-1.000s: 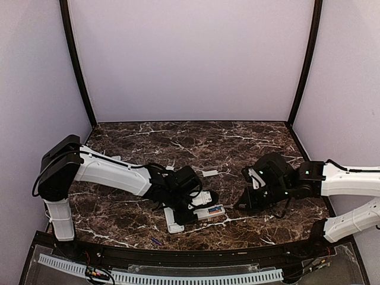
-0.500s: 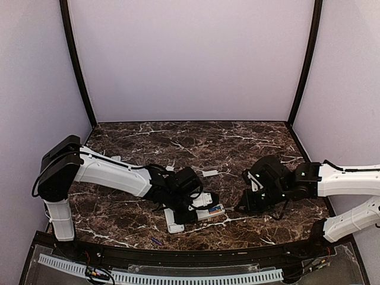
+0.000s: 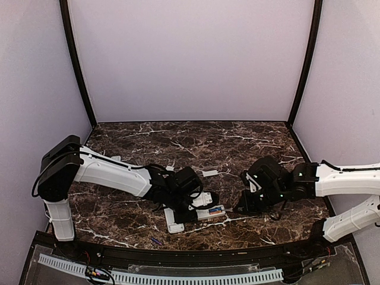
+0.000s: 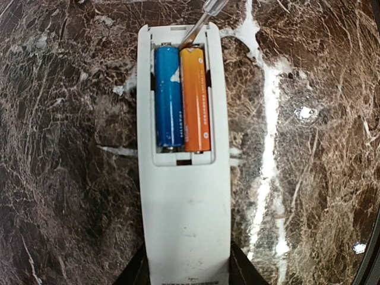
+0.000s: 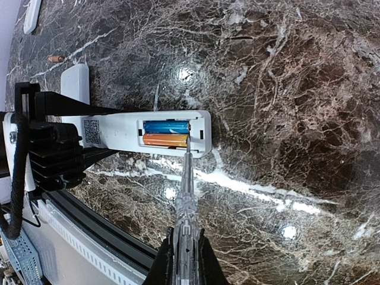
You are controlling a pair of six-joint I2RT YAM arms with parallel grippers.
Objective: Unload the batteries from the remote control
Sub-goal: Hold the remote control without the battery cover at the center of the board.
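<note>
Left jaws pinch the white plastic remote control (image 4: 184, 208) near the counter (image 4: 309, 178)'s near edge, steadying it. Right jaws clamp a thin clear-handled pick (image 5: 185, 178), its tip at the seated orange cylindrical battery (image 4: 195, 101) beside the blue battery (image 4: 168, 95), probably to lever it out.

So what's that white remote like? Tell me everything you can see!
The remote is a long white plastic bar, back side up on the marble table. Its cover is off, so the slot shows a blue battery and an orange battery side by side. The left claw grips its sides at one end, near a small printed code. At the other end a thin tool, held in the right claw, pokes at the orange battery's tip.
</note>
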